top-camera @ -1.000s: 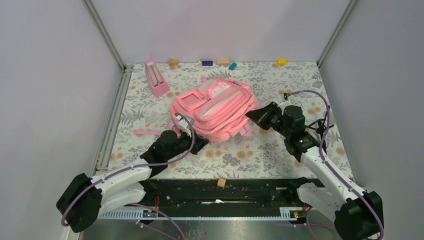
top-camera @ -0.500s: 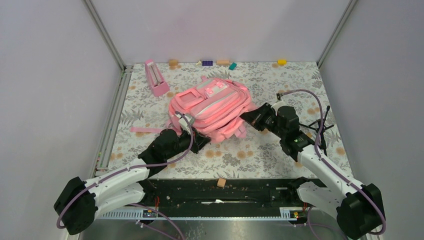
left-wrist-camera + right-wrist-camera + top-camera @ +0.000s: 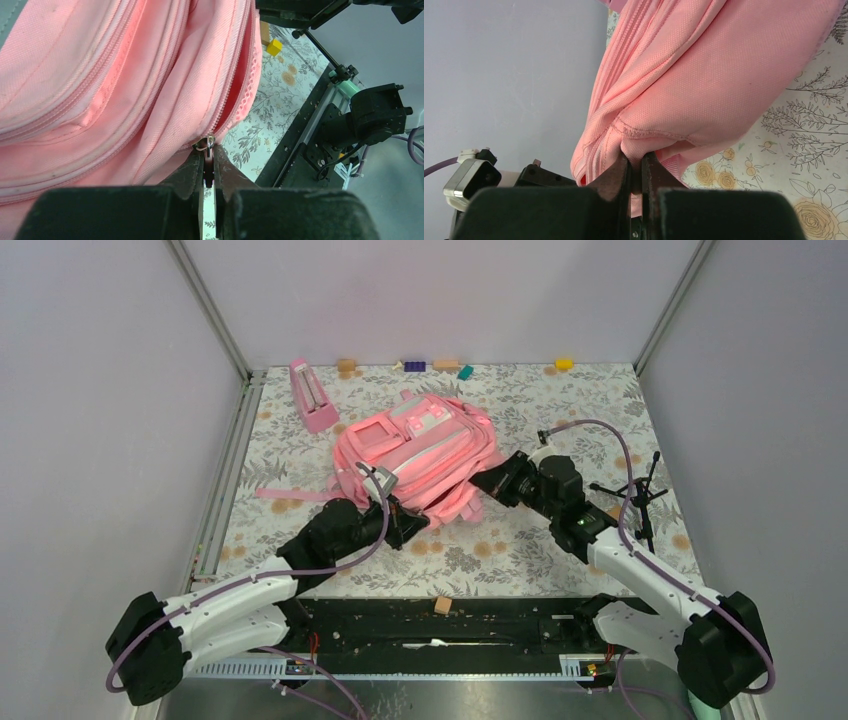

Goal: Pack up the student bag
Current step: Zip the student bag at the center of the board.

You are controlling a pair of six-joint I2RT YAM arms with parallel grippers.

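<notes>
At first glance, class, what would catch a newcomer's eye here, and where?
The big pink student bag lies crumpled in the middle of the flowered table. Both arms grip it: the left gripper pinches a zipper pull at its near edge, and the right gripper pinches its fabric on the right side. A small pink metronome-shaped object sits near the back left corner.

Nothing readable here tbh. No legible text, brand, number or sign in any view. Pale patches [image 3: 432, 418] on front of student bag [image 3: 415, 465] too small and blurry to tell if anything printed on them.
</notes>
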